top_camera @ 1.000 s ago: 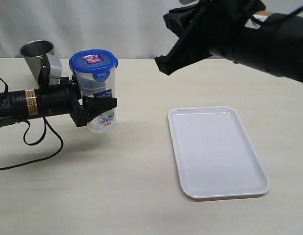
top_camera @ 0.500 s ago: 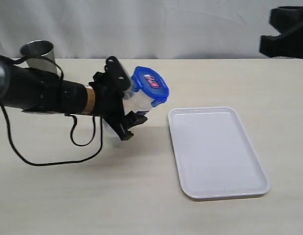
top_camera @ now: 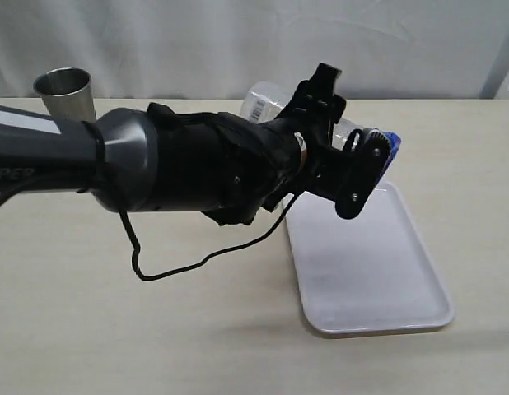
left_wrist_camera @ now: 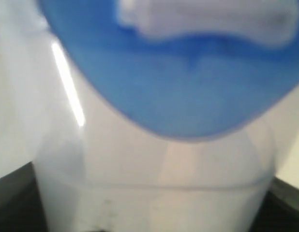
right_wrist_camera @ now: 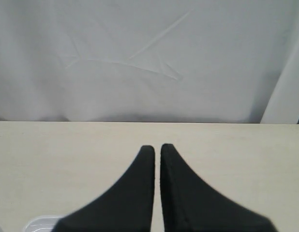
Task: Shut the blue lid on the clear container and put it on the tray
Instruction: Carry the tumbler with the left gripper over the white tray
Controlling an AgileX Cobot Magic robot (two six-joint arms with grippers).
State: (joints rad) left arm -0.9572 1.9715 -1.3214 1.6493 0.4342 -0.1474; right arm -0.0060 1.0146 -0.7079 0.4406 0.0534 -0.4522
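Observation:
My left gripper is shut on the clear container, which it carries tipped over on its side above the far left part of the tray. The blue lid sits on the container's mouth and points right. In the left wrist view the clear container and the blue lid fill the picture, blurred. My right gripper is shut with nothing in it, held over bare table; a corner of the tray shows below it.
A grey steel cup stands at the back left of the table. The left arm's thick dark body and its black cable stretch across the middle. A white curtain hangs behind the table.
The left arm has swung right with the container, from the left part of the table to above the tray, tipping it over. The right arm has drawn away out of the exterior view.

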